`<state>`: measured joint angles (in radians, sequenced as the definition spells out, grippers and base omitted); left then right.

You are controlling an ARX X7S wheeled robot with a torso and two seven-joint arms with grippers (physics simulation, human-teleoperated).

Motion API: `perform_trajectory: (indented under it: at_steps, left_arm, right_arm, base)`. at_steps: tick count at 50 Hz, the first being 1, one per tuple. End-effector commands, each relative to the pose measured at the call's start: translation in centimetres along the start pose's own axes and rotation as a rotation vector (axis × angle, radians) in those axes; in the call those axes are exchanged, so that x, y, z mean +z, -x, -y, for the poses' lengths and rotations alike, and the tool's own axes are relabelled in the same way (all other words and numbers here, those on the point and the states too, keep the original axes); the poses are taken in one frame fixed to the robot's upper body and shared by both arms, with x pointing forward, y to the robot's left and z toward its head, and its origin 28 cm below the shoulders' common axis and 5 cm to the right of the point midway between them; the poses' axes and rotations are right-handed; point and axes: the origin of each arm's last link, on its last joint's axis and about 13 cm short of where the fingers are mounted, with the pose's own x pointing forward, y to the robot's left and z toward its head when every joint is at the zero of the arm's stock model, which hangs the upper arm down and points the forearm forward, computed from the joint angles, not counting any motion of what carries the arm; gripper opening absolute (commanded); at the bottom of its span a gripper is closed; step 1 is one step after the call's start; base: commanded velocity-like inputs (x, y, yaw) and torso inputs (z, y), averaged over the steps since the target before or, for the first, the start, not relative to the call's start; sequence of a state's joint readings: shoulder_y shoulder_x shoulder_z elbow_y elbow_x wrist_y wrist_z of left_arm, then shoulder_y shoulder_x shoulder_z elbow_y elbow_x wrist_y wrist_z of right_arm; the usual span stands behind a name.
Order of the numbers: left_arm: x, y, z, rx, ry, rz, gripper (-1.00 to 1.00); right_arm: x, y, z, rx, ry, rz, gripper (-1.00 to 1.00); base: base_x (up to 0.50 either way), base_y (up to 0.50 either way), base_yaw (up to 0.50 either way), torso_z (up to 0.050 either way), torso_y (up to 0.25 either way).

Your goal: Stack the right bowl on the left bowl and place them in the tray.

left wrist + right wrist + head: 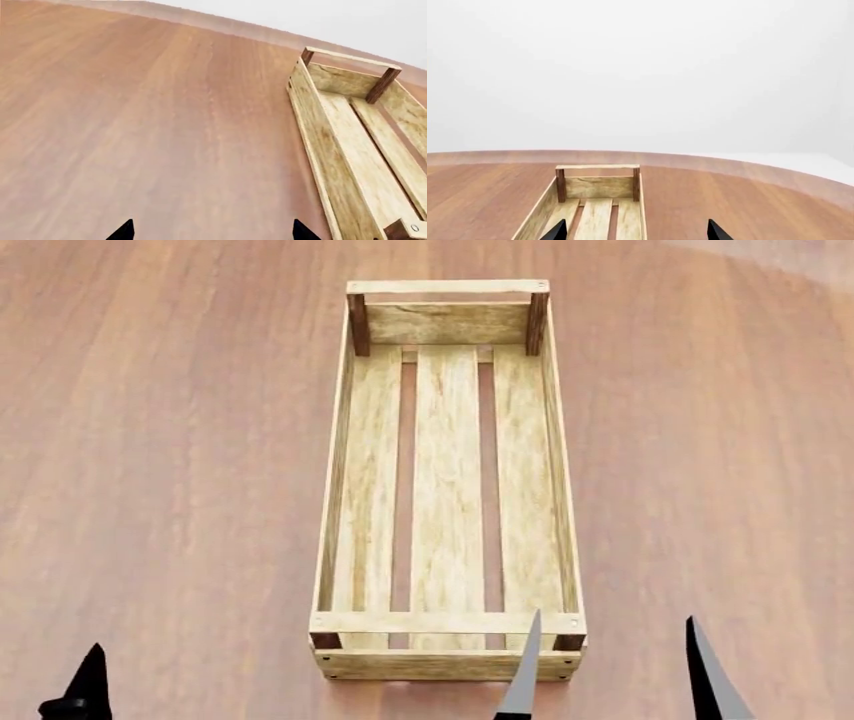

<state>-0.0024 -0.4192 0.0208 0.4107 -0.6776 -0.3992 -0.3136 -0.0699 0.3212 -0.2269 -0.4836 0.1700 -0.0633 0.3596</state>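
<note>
The tray (449, 480) is a long light-wood crate with three floor slats and dark corner posts, lying lengthwise on the brown table in the middle of the head view. It holds nothing. It also shows in the left wrist view (353, 145) and the right wrist view (594, 210). No bowl is in view in any frame. My right gripper (614, 680) is open and empty, at the tray's near right corner, with one fingertip (523, 670) over the near end wall. My left gripper (212, 231) is open and empty; only one fingertip (87, 680) shows in the head view, at the near left.
The brown wooden table (160, 440) spreads on both sides of the tray. Its curved far edge (740, 170) meets a plain white background. A pale patch shows at the far right corner of the head view (787, 255).
</note>
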Motion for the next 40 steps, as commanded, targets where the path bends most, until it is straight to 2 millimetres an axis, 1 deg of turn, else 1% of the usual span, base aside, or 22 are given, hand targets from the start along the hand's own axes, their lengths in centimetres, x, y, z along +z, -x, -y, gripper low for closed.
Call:
perform_trajectory:
  at_steps: [1,3,12,17,28,40]
  left_arm:
    - [0.0,0.1,-0.2,-0.016,0.066,-0.093,1.00]
    - [0.0,0.1,-0.2,-0.011,0.099,-0.124,1.00]
    - [-0.3,0.2,-0.3,-0.006,0.139,-0.240,1.00]
    - [-0.8,0.4,-0.1,-0.013,0.193,-0.322,1.00]
    - [-0.7,0.9,-0.2,-0.016,0.193,-0.348,1.00]
    - [-1.5,1.0,-0.6,0.012,0.190,-0.374,1.00]
  right_arm:
    - [0.0,-0.1,0.1,-0.002,0.013,0.008,1.00]
    - [0.0,-0.1,0.1,-0.003,0.013,0.008,1.00]
    - [-0.1,0.0,0.0,0.000,0.013,0.006,1.00]
    - [-0.1,-0.1,0.0,-0.001,0.016,0.004,1.00]
    - [-0.3,-0.1,0.1,-0.008,0.019,0.000,1.00]
    - [-0.3,-0.1,0.2,-0.010,0.023,-0.007,1.00]
  base:
    - [0.00,0.00,0.00,0.000,0.000]
    - [0.00,0.00,0.00,0.000,0.000]
    - [0.00,0.00,0.00,0.000,0.000]
    - [0.00,0.00,0.00,0.000,0.000]
    - [0.00,0.00,0.00,0.000,0.000]
    - [0.00,0.00,0.00,0.000,0.000]
